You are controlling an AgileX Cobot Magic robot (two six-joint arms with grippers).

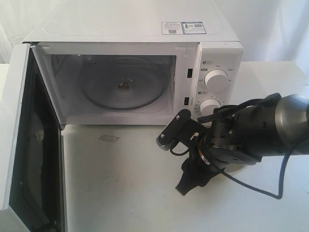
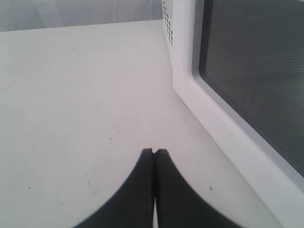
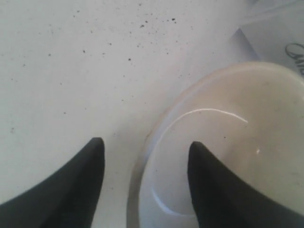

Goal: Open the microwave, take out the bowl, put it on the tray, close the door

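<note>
1. Plainly, the microwave (image 1: 120,26) at 12 o'clock in the exterior view is still open. Its cavity holds only the glass turntable (image 1: 123,87), so I judge the step in hand to be setting the bowl down and letting go.
2. The door (image 1: 19,135) stands swung wide at 9 o'clock. Leave it alone until the right arm (image 1: 260,125) is out of its sweep.
3. The right hand (image 3: 146,142), at 4 o'clock over the surface (image 1: 120,183), points down with its fingers parted. One finger is outside the bowl's rim and one inside, and neither visibly presses, so it seems to grip nothing. Lift it straight up, or the inner finger may hook the rim and tip the bowl.
4. The bowl (image 3: 237,142) sits low under that hand, hidden by the arm in the exterior view. Whether a tray lies beneath it cannot be told, so check before withdrawing.
5. The left hand (image 2: 154,152) is pressed shut and empty, low over the surface just beside the door's outer face. That is a good place to push the door closed from.
6. Counts: one microwave, one door, one arm showing, two hands, one turntable, one bowl, two knobs (image 1: 216,79), two stickers (image 1: 171,27) on top.
</note>
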